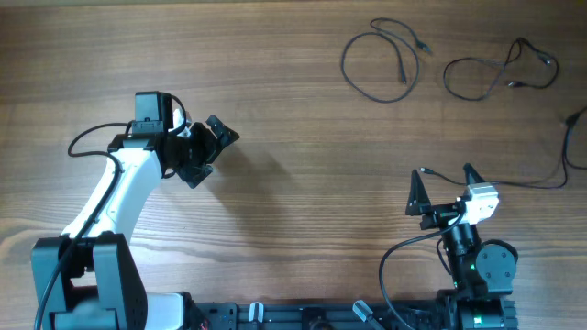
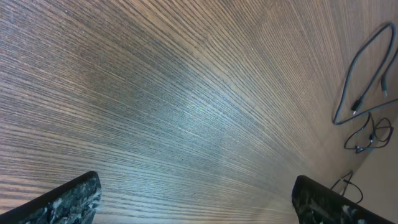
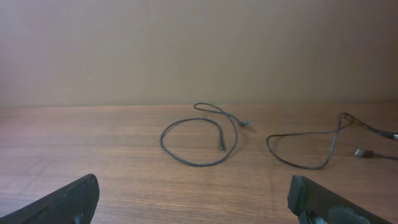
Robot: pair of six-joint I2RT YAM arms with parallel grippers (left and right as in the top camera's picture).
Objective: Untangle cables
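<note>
Two thin black cables lie apart as loose loops at the far right of the wooden table: one loop (image 1: 378, 64) and another (image 1: 500, 73) to its right. A third thin black cable (image 1: 561, 165) runs in from the right edge to beside my right gripper. The right wrist view shows the first loop (image 3: 199, 140) and the second (image 3: 311, 146) ahead of the jaws. The left wrist view shows them far right (image 2: 364, 81). My left gripper (image 1: 209, 151) is open and empty, well left of the cables. My right gripper (image 1: 445, 183) is open and empty, near the front, below the loops.
The wooden table (image 1: 293, 110) fills the view. The arm bases stand at the front edge, left (image 1: 92, 275) and right (image 1: 477, 275), with thick black arm cables beside them.
</note>
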